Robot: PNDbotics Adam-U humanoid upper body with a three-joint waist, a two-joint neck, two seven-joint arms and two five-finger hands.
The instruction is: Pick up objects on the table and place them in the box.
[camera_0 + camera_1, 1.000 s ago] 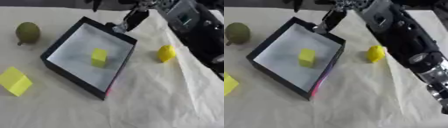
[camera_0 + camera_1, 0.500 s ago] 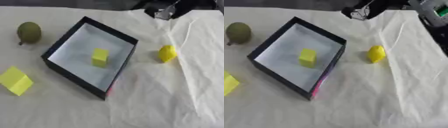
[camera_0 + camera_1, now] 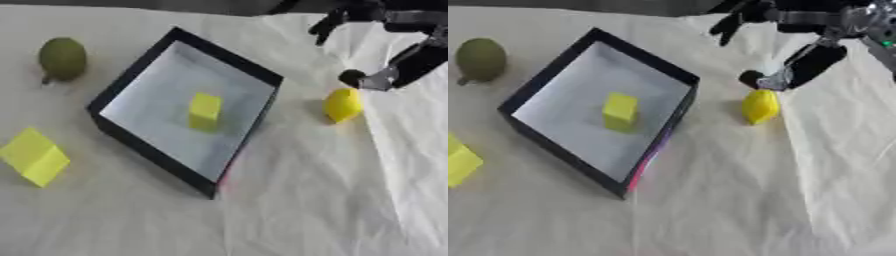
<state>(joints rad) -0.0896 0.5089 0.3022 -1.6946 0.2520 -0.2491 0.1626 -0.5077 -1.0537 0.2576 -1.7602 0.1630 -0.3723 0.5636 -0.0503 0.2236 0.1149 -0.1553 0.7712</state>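
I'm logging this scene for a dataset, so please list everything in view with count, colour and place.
Black shallow box with white floor: one, centre-left on the cloth.
Small yellow block: one, inside the box.
Larger yellow cube: one, on the cloth left of the box.
Green pear-like fruit: one, upper left, outside the box.
Yellow lemon-like fruit: one, on the cloth right of the box.
Cream wrinkled tablecloth: one, covers the table.
Right hand: one, black with silver, upper right just above the lemon-like fruit, fingers spread.
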